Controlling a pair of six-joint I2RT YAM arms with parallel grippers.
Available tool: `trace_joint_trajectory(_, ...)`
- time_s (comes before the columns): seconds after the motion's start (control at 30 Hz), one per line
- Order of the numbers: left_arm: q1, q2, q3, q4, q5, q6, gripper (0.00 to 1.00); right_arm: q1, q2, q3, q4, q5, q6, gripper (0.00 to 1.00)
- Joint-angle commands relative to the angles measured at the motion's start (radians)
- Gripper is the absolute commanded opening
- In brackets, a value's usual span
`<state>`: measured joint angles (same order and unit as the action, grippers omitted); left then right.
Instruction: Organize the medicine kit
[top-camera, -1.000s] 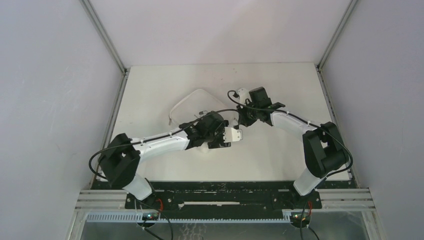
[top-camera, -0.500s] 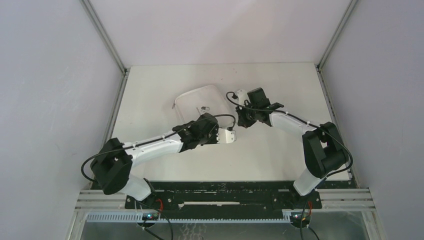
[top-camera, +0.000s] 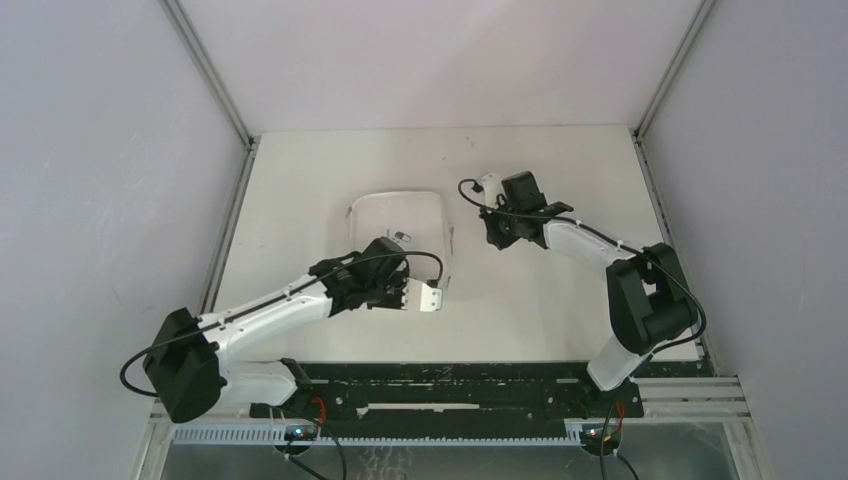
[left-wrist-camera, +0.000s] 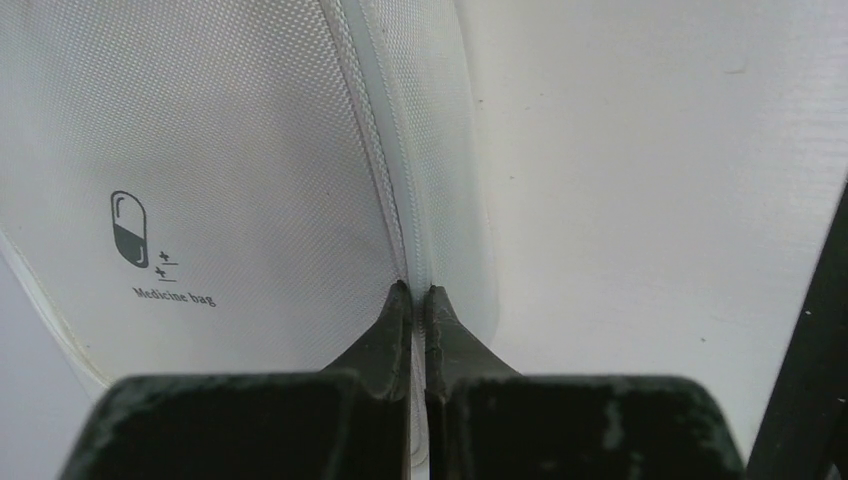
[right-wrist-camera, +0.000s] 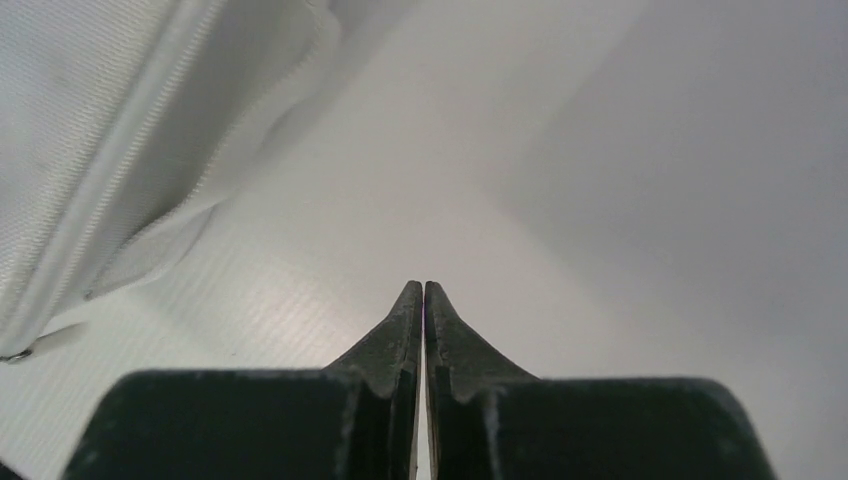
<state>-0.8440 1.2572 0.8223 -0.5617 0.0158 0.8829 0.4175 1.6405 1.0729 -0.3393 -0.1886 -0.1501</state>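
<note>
The medicine kit (top-camera: 400, 222) is a white zip case lying flat with its lid down, mid-table. In the left wrist view the medicine kit (left-wrist-camera: 230, 150) shows its dark pill logo (left-wrist-camera: 130, 230) and a zip seam running down into my jaws. My left gripper (left-wrist-camera: 420, 293) is shut on that zip edge, at the case's near edge, toward its left corner; from above, the left gripper (top-camera: 438, 292) sits there. My right gripper (top-camera: 486, 186) hovers right of the case, shut on nothing. In its own view the right gripper (right-wrist-camera: 422, 289) is over bare table, and the kit (right-wrist-camera: 120, 130) lies to its left.
The white table (top-camera: 560, 300) is boxed in by grey walls, with metal rails (top-camera: 228, 215) down its sides. The dark beam at the table's front edge crosses the right edge of the left wrist view.
The kit has turned square to the table. My left arm pulled back toward the near left and its gripper closed on the zip edge. The right arm barely moved.
</note>
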Motion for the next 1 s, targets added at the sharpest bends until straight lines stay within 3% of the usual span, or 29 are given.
trace_joint_trajectory(0.0, 0.033, -0.027, -0.01, -0.122, 0.078, 0.024, 0.0, 0.018, -0.04, 0.018, 0.042, -0.204, -0.067, 0.0)
trace_joint_trajectory(0.07, 0.068, -0.032, -0.011, -0.092, 0.111, 0.004, 0.0, 0.017, -0.095, -0.022, 0.044, -0.286, -0.084, 0.0)
trace_joint_trajectory(0.2, 0.112, -0.008, -0.011, 0.0, 0.145, -0.081, 0.0, 0.021, -0.199, -0.165, 0.132, -0.397, -0.025, 0.17)
trace_joint_trajectory(0.3, 0.126, 0.016, -0.011, 0.057, 0.169, -0.124, 0.0, 0.037, -0.221, -0.211, 0.193, -0.451, 0.021, 0.45)
trace_joint_trajectory(0.37, 0.129, 0.022, -0.015, 0.081, 0.17, -0.139, 0.0, 0.054, -0.212, -0.219, 0.213, -0.458, 0.016, 0.52)
trace_joint_trajectory(0.63, 0.159, 0.018, -0.033, 0.111, 0.211, -0.182, 0.0, 0.095, -0.13, -0.27, 0.374, -0.483, 0.005, 0.62)
trace_joint_trajectory(0.97, 0.16, 0.021, -0.029, 0.101, 0.236, -0.178, 0.0, 0.11, -0.049, -0.286, 0.502, -0.507, -0.071, 0.59)
